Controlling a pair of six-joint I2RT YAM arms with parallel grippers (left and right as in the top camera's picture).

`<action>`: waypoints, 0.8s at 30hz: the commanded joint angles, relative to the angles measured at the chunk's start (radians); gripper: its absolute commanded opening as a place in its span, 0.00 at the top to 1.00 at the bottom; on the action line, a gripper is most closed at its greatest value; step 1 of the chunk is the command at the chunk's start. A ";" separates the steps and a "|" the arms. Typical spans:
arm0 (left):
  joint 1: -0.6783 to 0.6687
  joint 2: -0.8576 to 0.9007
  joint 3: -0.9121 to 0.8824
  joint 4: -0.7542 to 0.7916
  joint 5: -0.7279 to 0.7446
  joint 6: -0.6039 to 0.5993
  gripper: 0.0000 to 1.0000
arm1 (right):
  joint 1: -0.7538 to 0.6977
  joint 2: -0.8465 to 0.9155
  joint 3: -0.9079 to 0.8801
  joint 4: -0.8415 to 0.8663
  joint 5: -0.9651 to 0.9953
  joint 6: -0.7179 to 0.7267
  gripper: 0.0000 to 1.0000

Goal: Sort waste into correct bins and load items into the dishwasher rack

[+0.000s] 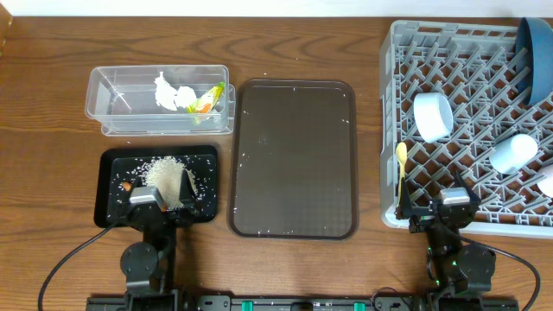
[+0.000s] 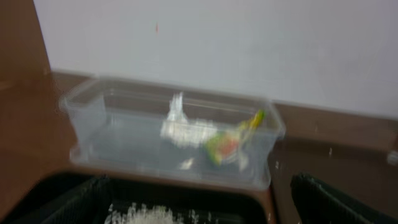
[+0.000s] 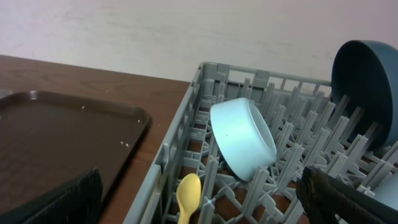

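Note:
The clear tub [image 1: 108, 99] holds a crumpled white tissue [image 1: 168, 93] and a yellow-green wrapper [image 1: 207, 99] with an orange patch. Both also show in the left wrist view: tissue [image 2: 180, 127], wrapper [image 2: 233, 140]. White rice [image 1: 164, 175] and a small orange piece [image 1: 127, 185] lie in the black tray [image 1: 112, 212]. My left gripper [image 1: 164, 200] is open and empty over the tray's front. The grey rack [image 1: 390, 130] holds the white bowl [image 1: 432, 116], dark-blue bowl [image 1: 537, 60], light-blue cup [image 1: 514, 152], pale cup [image 1: 547, 180] and yellow spoon [image 1: 402, 160]. My right gripper [image 1: 441, 212] is open at the rack's front edge.
A large brown serving tray [image 1: 294, 155] with a few stray rice grains lies between the bins and the rack. It also shows at the left of the right wrist view [image 3: 56, 137]. The spoon [image 3: 188, 196] lies by the rack's left wall.

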 commanded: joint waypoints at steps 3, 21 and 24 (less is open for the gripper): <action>0.002 -0.008 -0.004 -0.082 -0.008 0.022 0.06 | -0.009 -0.009 -0.002 -0.004 0.006 -0.011 0.01; 0.002 -0.006 -0.004 -0.081 -0.008 0.022 0.06 | -0.009 -0.009 -0.002 -0.004 0.006 -0.011 0.01; 0.002 -0.006 -0.004 -0.081 -0.008 0.022 0.06 | -0.009 -0.009 -0.002 -0.004 0.006 -0.011 0.01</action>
